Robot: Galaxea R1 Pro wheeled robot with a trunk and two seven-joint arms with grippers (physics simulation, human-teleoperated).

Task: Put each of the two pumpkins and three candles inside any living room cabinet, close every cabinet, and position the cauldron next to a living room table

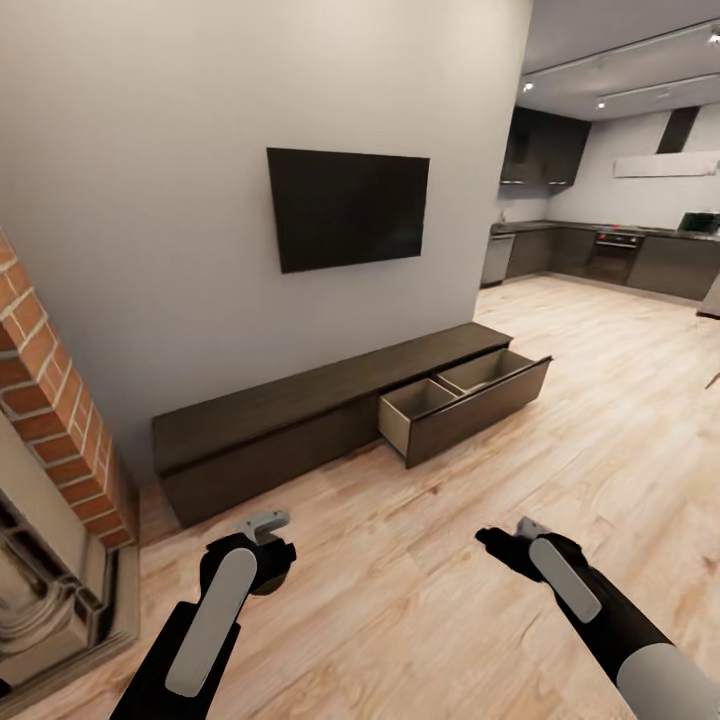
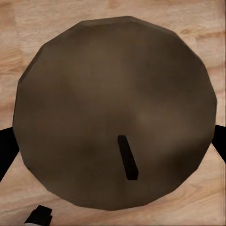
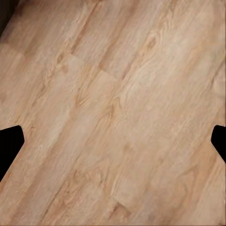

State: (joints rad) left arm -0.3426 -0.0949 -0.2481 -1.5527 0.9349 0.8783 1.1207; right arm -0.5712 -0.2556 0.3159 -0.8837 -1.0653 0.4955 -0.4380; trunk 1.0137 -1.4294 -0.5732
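The long, low dark-brown cabinet (image 1: 300, 420) stands on the wood floor against the grey wall beneath the television, its right-hand drawer (image 1: 470, 395) pulled open to show two empty pale tan compartments, its left front closed.

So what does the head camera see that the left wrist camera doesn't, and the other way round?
Head view: the wall-mounted TV, the long dark cabinet with one drawer pulled open, a brick fireplace, the kitchen behind, plus the left gripper and right gripper.
Left wrist view: a close look at a round dark-brown object with a short dark stub; I cannot tell what it is.
Both: the pale wooden floor.
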